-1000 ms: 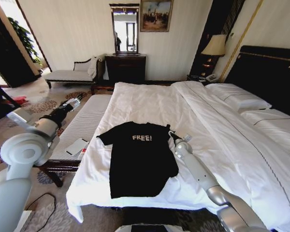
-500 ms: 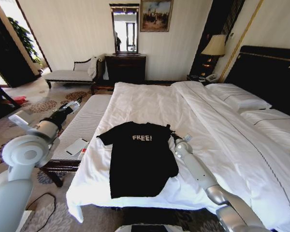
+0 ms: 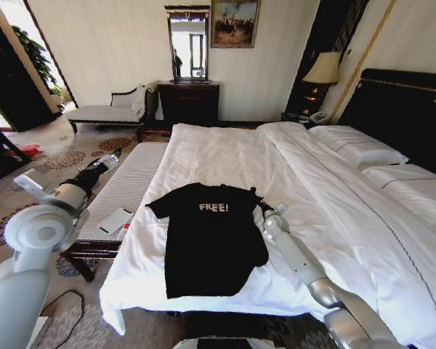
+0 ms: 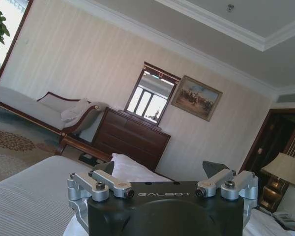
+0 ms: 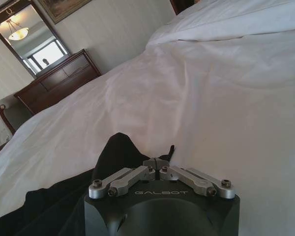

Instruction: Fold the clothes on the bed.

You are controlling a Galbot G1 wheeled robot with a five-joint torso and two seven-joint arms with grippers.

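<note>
The black T-shirt [image 3: 209, 236] lies flat, chest lettering up, near the foot edge of the bed [image 3: 327, 189], hem toward the robot. The right tool [image 3: 257, 198] sits at the shirt's right sleeve; in the right wrist view its fingers [image 5: 156, 162] are drawn together on a raised peak of black fabric. Judged step: lift this sleeve and carry it across the body. Keep the pinch on the shirt alone, clear of the white sheet, and lift low so the body stays flat. The left tool [image 4: 157, 183] hangs fully spread above the pale bench [image 3: 123, 187], well apart from the shirt.
</note>
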